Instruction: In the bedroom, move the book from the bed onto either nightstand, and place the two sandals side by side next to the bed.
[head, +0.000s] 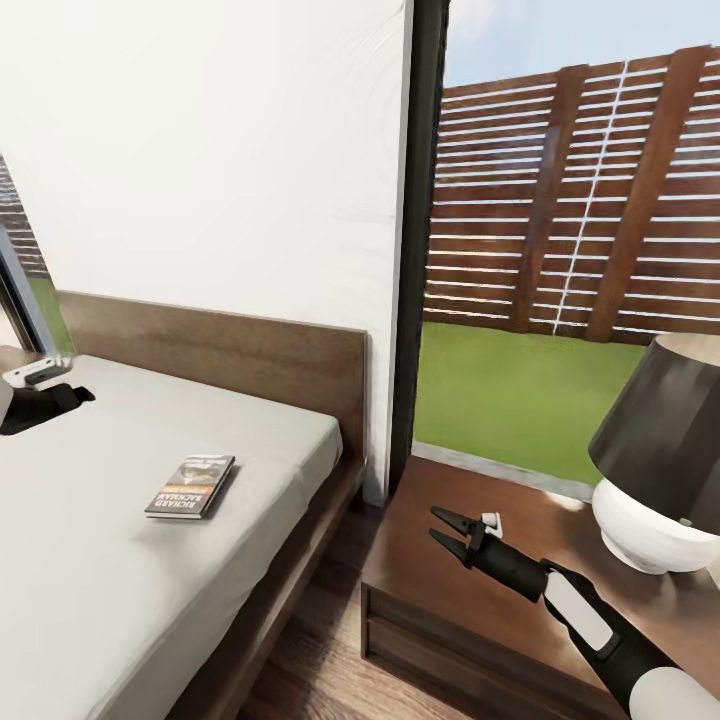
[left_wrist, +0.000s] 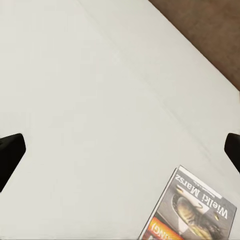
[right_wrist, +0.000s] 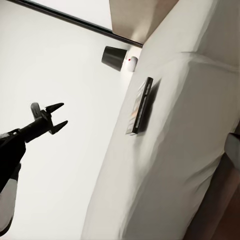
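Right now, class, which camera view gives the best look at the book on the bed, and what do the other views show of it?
The head view: the whole book lies flat on the grey mattress, cover up, lettering readable. The left wrist view catches the book cut off at the frame's edge. The right wrist view shows it nearly edge-on, cover unreadable.

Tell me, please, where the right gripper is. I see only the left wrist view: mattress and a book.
Observer: The right gripper is over the nightstand, jaws open, holding nothing.
Operator: Does something stand on that nightstand?
Observer: Yes, a lamp, on the side away from the bed.
Operator: Is the book near the bed's edge?
Observer: It lies flat toward the nightstand side, short of the edge.
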